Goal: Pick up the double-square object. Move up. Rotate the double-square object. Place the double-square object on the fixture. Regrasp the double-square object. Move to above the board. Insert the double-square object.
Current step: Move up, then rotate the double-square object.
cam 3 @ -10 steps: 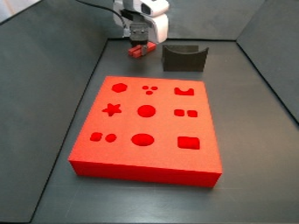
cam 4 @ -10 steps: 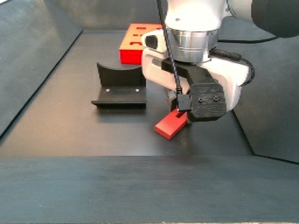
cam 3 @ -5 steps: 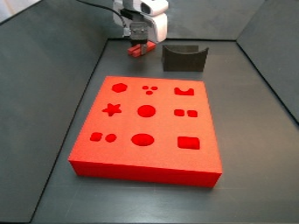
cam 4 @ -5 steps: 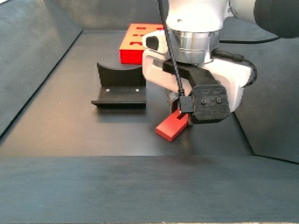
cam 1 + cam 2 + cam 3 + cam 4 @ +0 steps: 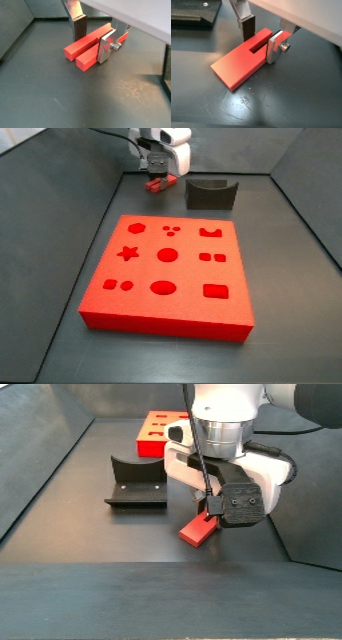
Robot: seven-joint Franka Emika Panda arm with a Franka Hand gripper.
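Double-square object (image 5: 85,49), gripped between pincer (image 5: 93,35) fingers

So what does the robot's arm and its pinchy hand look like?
The arm is white and rounded, with a black cable running down it. A black block sits at the wrist. The gripper has two flat silver metal fingers with dark pads, and one finger has a small round screw in its side.

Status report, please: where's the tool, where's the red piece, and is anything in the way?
Tool shut on the double-square object, beside the fixture. Object flat, on the floor. Board apart; nothing blocking.
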